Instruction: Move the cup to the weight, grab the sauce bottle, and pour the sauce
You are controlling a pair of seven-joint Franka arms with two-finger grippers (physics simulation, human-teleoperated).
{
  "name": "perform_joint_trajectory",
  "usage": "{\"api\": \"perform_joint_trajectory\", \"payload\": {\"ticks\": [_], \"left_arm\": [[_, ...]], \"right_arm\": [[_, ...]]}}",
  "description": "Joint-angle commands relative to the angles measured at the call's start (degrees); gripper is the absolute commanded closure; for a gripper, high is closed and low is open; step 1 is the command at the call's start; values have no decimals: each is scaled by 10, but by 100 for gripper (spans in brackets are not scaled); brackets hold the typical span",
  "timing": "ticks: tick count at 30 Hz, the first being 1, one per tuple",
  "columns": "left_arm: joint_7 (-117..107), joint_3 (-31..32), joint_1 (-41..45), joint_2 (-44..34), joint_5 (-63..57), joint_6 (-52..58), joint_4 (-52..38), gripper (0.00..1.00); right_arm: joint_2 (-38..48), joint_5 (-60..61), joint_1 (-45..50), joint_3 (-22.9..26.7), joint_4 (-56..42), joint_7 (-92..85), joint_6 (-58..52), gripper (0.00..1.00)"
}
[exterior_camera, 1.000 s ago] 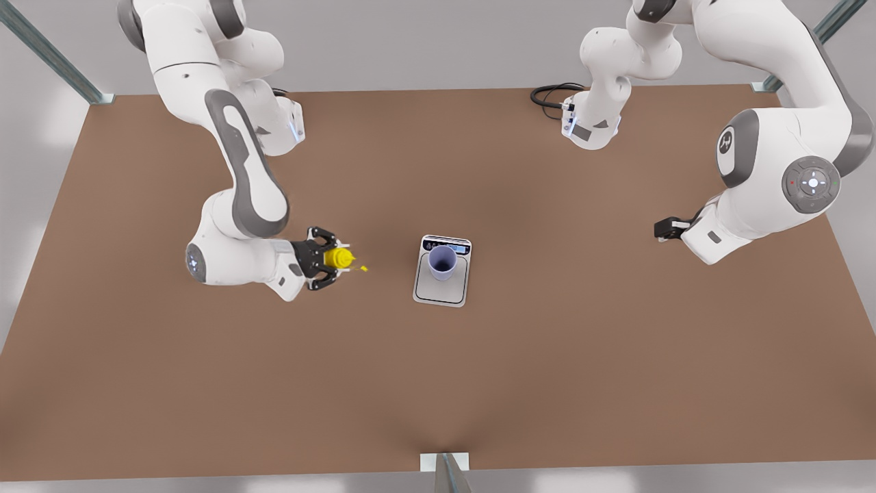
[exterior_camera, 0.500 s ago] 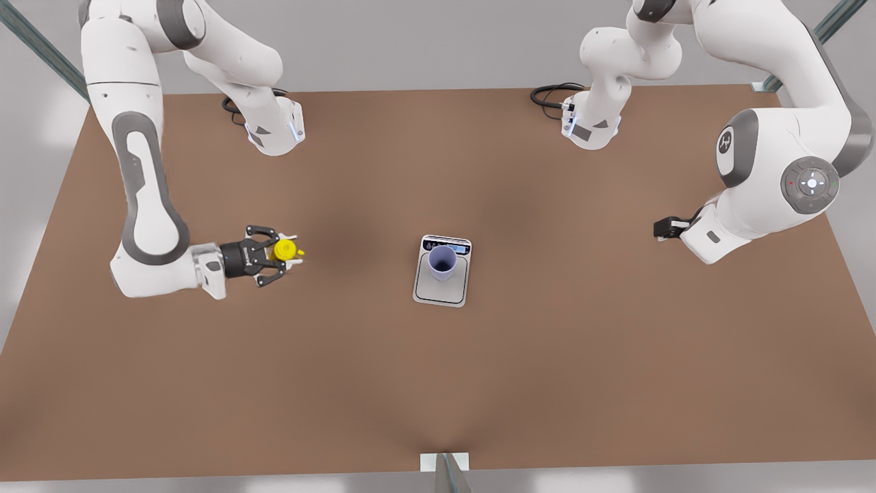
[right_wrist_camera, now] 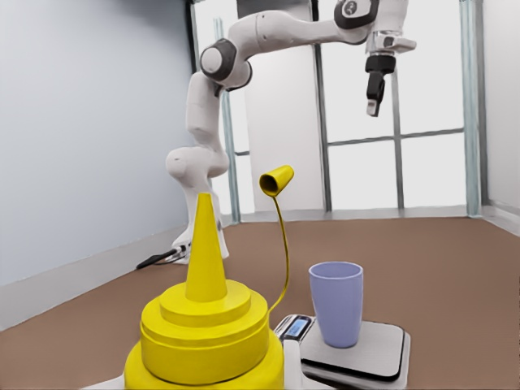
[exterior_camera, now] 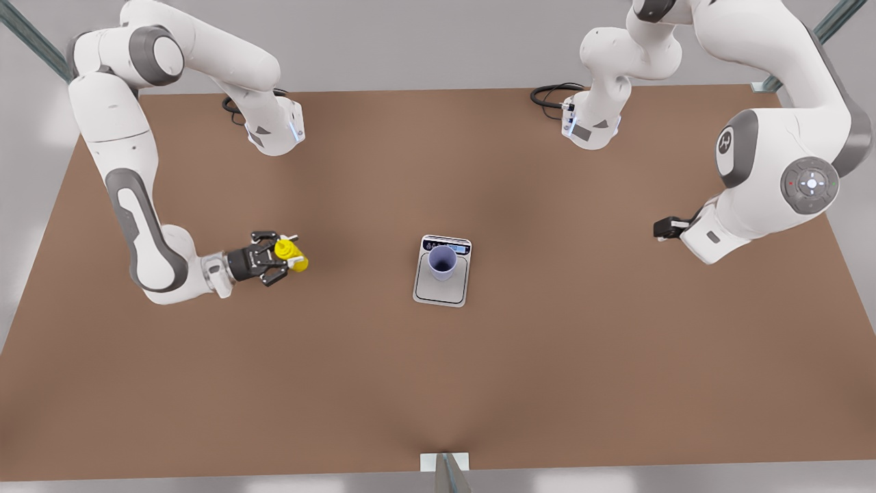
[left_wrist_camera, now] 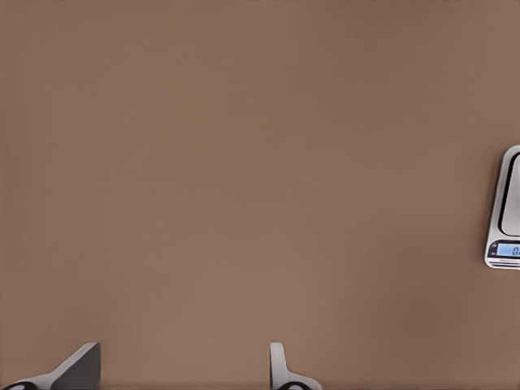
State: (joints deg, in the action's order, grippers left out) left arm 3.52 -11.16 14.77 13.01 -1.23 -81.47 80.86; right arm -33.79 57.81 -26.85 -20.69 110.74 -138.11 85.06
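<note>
The lavender-blue cup (exterior_camera: 442, 262) (right_wrist_camera: 335, 301) stands upright on the display end of the silver-grey weight (exterior_camera: 441, 293) (right_wrist_camera: 382, 351) at the table's middle. Well off to the front view's left, my right gripper (exterior_camera: 280, 259) is shut on the yellow sauce bottle (exterior_camera: 294, 261) (right_wrist_camera: 203, 333), low over the table. The bottle stands upright, nozzle bare, its cap (right_wrist_camera: 276, 180) dangling on a thin tether. My left gripper (exterior_camera: 664, 227) (left_wrist_camera: 180, 375) waits open, high at the front view's right, with one end of the weight (left_wrist_camera: 505, 236) at the edge of its view.
Both arm bases (exterior_camera: 274, 130) (exterior_camera: 592, 123) sit along the far edge, each with a black cable (exterior_camera: 547, 96) beside it. A metal bracket (exterior_camera: 445, 465) marks the near edge. Bare brown table surrounds the weight.
My right gripper has carried the sauce bottle away from the weight toward the front view's left, then sunk lower. The cup, weight and left arm stayed put.
</note>
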Motion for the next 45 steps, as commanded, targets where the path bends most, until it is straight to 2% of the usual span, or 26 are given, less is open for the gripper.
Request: {"api": "perform_joint_trajectory", "payload": {"ticks": [1,7,26,45], "left_arm": [[0,0,0,0,0,0,0,0],[0,0,0,0,0,-1,1,0],[0,0,1,3,0,0,1,0],[0,0,1,3,0,4,1,0]], "right_arm": [[-1,0,0,0,-2,0,-1,50],[-40,-7,-19,3,-2,-6,5,49],[-80,-31,-36,25,-3,-83,52,48],[-81,-34,-34,31,-4,-95,67,48]]}}
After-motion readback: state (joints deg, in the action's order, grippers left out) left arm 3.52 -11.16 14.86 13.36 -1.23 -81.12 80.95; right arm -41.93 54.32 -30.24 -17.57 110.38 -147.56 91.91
